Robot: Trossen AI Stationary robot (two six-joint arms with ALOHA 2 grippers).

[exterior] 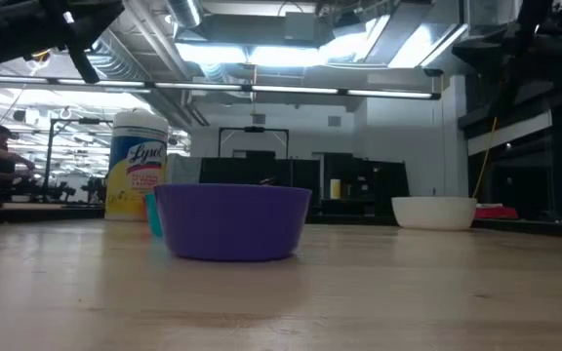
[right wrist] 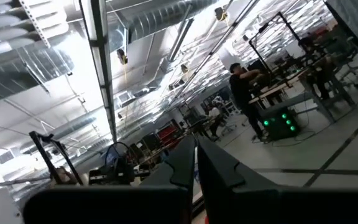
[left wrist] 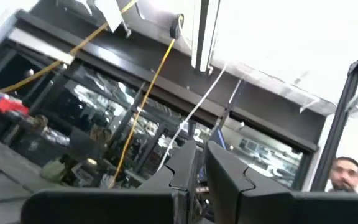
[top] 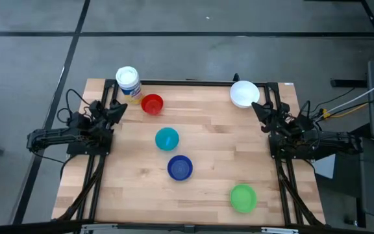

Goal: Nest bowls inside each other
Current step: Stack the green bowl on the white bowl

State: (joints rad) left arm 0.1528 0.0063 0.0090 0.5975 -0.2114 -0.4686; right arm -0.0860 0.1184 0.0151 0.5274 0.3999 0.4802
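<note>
high view, looking straight down: the left gripper (top: pixel 117 112) sits folded at the left edge of the wooden table (top: pixel 206 175), fingers together and holding nothing, tips pointing toward the upper middle of the frame. the right gripper (top: pixel 260 112) mirrors it at the right edge, fingers also together and empty. both arms look parked at their sides, likely so the middle of the table stays free for work. moving outward, the red bowl (top: pixel 152 104) lies just beside the left gripper, near a white-lidded jar (top: pixel 128 83) in the upper left. the white bowl (top: pixel 244 93) sits close to the right gripper, upper right. the teal bowl (top: pixel 167 138) and dark blue bowl (top: pixel 180 168) rest near the centre, close but apart. the green bowl (top: pixel 243 197) is alone at lower right. all five bowls stand separately, so no nesting appears done yet.
</note>
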